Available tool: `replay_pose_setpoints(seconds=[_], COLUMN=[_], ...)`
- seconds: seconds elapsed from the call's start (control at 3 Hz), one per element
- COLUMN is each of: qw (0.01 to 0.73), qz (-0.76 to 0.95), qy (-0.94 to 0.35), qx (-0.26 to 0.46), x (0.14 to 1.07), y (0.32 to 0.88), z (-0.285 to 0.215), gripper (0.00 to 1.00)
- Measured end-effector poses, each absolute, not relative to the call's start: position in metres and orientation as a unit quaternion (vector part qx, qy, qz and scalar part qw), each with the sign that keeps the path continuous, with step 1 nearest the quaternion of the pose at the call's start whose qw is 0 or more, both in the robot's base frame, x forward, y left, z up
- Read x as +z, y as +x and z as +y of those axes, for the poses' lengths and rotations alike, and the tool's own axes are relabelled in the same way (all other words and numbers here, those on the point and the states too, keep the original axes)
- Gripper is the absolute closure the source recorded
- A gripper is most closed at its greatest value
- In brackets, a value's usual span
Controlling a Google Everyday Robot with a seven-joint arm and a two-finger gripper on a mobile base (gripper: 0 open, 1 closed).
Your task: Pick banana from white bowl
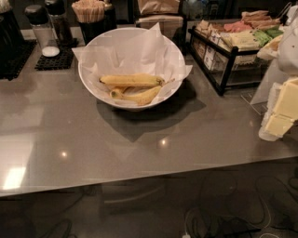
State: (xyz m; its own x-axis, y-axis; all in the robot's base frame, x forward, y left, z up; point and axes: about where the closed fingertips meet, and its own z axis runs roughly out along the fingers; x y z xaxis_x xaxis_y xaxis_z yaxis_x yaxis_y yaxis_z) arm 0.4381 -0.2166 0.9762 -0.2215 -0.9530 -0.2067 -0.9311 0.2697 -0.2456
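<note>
As I look at the scene through the camera, I see a wide grey countertop with a smooth, glossy surface that reflects small ceiling lights. The room around it is dim, and below the front edge the dark floor shows some loose cables. On the counter stands the large round deep white bowl, lined with a crinkled white paper sheet whose corners stick out over the rim. The long, nearly straight yellow banana with dark ends lies across the inside of the bowl, on the paper. Just in front of it, touching it, lies a shorter curved yellow banana. Behind the bowl on the left are a glass shaker with a dark cap on a black ribbed mat, and a dark cup full of thin wooden sticks. On the right stands a black wire rack with coloured paper packets. The white gripper with pale yellow pads hangs at the right edge of the view, well apart from the bowl; I cannot tell whether it is open or closed.
</note>
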Motion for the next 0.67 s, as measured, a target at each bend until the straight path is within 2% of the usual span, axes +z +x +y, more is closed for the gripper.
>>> replay_pose_setpoints(seconds=[0.67], qw=[0.177], qz=[0.779], qy=[-0.601], qx=[-0.023], x=[0.9799], y=[0.4481], z=[-0.2070], gripper=[0.00])
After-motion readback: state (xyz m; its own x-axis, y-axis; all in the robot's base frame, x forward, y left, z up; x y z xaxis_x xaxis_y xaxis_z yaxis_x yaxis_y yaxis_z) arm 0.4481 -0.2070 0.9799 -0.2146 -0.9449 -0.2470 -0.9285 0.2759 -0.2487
